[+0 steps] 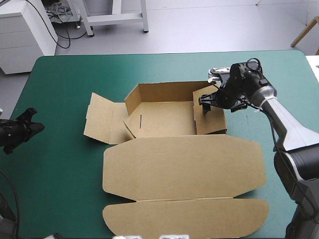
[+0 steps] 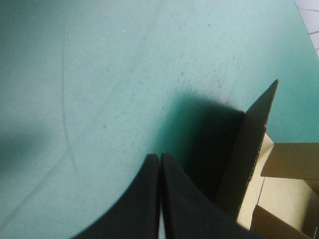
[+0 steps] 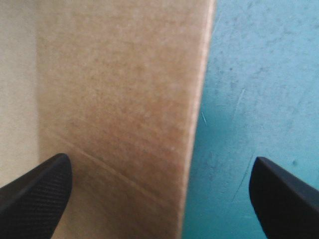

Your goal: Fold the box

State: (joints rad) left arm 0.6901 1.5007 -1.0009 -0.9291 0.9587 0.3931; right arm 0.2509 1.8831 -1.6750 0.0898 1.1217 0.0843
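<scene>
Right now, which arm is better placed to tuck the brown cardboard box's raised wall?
Right: the right gripper stands open astride the box's raised wall. The left gripper is shut, near the teal-green table's left edge.

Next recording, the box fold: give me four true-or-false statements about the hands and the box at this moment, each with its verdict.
1. The right hand is open, with one finger on each side of the box's right wall. True.
2. The left hand grips the box. False: it is shut on nothing, near the table's left edge, apart from the box.
3. The lid lies flat on the teal-green cover. True.
4. The far wall lies flat. False: it stands raised.
</scene>
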